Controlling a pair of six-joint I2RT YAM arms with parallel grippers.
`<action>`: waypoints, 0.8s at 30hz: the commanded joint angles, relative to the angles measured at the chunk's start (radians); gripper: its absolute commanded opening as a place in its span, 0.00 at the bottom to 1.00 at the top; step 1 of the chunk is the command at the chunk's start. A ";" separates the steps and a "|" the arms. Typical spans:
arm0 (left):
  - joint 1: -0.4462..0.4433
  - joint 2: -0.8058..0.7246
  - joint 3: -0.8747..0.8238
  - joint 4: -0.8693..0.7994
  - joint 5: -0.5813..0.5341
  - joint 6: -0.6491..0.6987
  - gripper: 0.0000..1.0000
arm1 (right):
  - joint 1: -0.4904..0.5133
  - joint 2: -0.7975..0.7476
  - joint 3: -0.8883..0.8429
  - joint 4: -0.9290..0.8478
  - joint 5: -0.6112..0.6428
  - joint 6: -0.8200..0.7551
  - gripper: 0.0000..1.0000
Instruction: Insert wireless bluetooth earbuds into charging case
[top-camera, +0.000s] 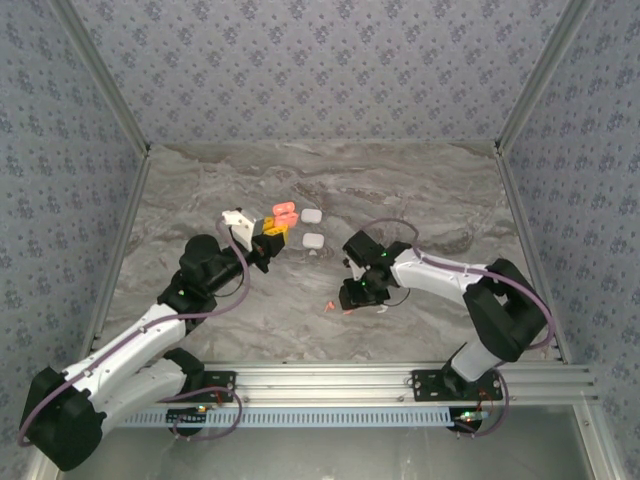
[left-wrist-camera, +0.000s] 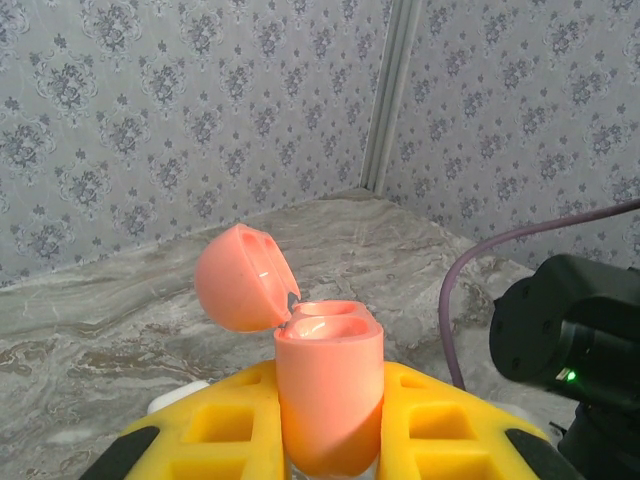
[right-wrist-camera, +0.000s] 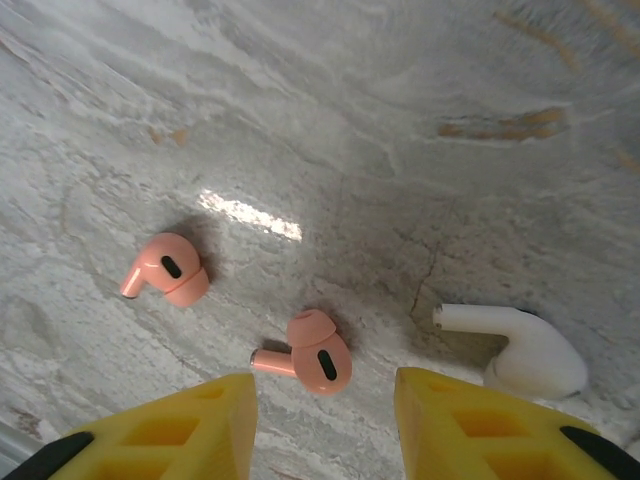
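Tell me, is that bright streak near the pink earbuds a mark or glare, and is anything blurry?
Right wrist view: the streak looks like lamp glare on the polished table; the pink earbuds are sharp, with soft shadows. Left wrist view: the pink case is crisp, small highlights in its wells. Top view: evenly lit, earbuds too small to resolve.

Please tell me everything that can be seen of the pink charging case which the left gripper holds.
The pink charging case looks like smooth plastic, with a rounded body standing upright. Its domed lid is swung open on a hinge at one side, with the hollow inside showing. On top are two oval sockets; no earbud shows in them. The left gripper clamps the body between its yellow fingers. The bottom of the case is out of sight.
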 joint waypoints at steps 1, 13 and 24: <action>-0.006 -0.003 0.020 0.010 -0.014 0.013 0.00 | 0.012 0.027 0.009 -0.014 -0.012 0.000 0.42; -0.006 -0.005 0.025 -0.003 -0.015 0.019 0.00 | 0.035 0.092 0.042 0.006 0.017 -0.004 0.32; -0.005 -0.004 0.030 -0.015 -0.017 0.024 0.00 | 0.052 0.045 0.064 0.002 0.084 -0.076 0.23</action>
